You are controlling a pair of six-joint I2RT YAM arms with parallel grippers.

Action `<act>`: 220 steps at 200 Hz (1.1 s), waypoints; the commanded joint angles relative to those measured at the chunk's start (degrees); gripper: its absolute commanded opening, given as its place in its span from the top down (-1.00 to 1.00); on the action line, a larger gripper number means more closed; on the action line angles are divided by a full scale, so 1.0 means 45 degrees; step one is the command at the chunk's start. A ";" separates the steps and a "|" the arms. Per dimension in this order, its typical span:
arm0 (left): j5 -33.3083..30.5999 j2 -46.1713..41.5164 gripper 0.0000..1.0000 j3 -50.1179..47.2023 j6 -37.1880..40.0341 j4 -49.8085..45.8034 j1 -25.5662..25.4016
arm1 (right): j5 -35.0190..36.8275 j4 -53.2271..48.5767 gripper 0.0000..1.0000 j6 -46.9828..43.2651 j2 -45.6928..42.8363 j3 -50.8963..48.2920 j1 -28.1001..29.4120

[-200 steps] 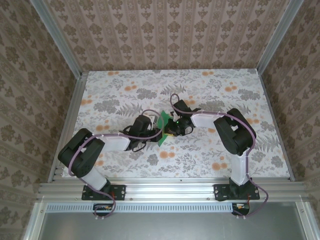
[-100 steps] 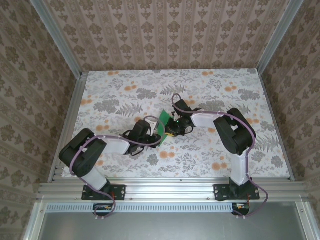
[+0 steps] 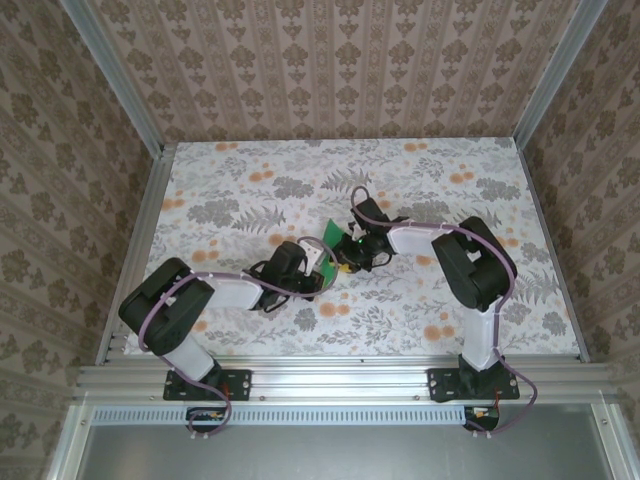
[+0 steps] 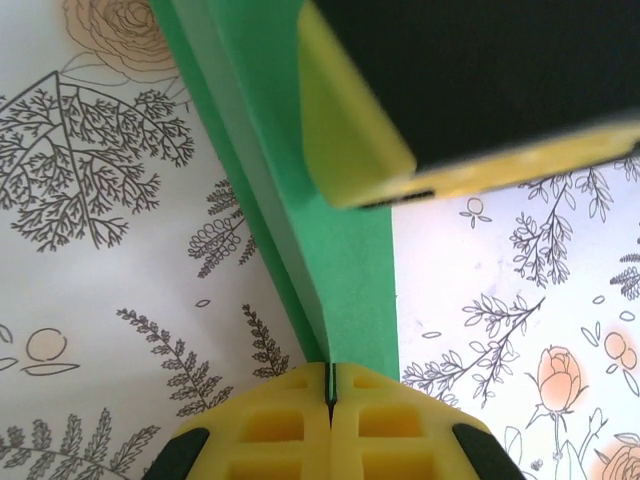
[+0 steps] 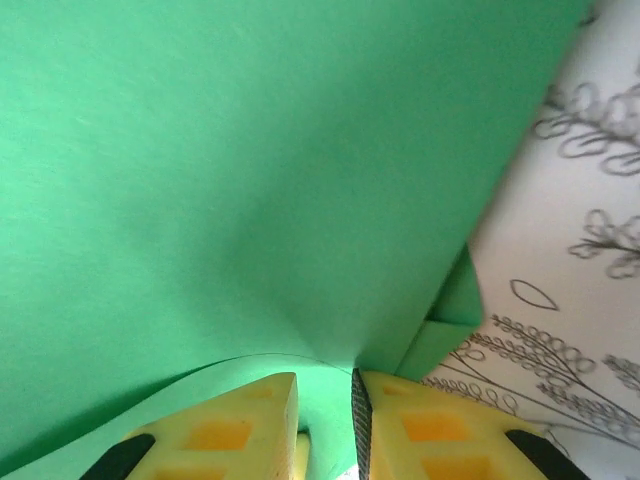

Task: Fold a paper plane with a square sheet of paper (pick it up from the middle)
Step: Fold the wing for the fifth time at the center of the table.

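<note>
The bright green sheet of paper (image 3: 327,236) stands creased and upright at mid-table between my two grippers. My left gripper (image 3: 322,268) comes in from the left and is shut on the paper's folded lower end; in the left wrist view its yellow tips (image 4: 330,368) meet on the crease of the paper (image 4: 340,270). My right gripper (image 3: 345,258) reaches in from the right. Its jaws (image 5: 325,385) stand a narrow gap apart, with the green paper (image 5: 250,180) running into that gap. One of the right gripper's fingers (image 4: 350,130) lies against the paper's upper part.
The floral tablecloth (image 3: 450,190) stretches out on all sides of the paper. Aluminium rails (image 3: 140,250) and patterned walls close in the left, right and far edges. Both arm bases sit at the near edge.
My left gripper has closed fully on the paper's lower end. The right jaws have parted a little, and the right gripper has shifted slightly right.
</note>
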 commanded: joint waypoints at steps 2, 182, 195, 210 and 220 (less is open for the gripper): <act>0.0102 -0.0342 1.00 0.0318 0.0803 -0.1110 -0.0079 | 0.0377 -0.0540 0.54 -0.0353 -0.0717 0.0240 -0.0100; 0.2229 0.0476 0.67 -0.0298 -0.1681 0.2087 0.0657 | 0.1736 0.0929 0.76 0.1150 0.0582 -0.0807 -0.0100; 0.1963 0.0402 0.66 -0.0434 -0.1845 0.2197 0.0653 | 0.1961 0.0942 0.76 0.1520 0.0527 -0.0957 -0.0092; 0.1564 0.0248 0.65 -0.0637 -0.1960 0.2210 0.0643 | 0.2191 0.0859 0.76 0.1834 0.0480 -0.1091 -0.0100; 0.1311 0.0070 0.65 -0.0819 -0.2011 0.2254 0.0635 | 0.2326 0.0817 0.76 0.1981 0.0418 -0.1156 -0.0100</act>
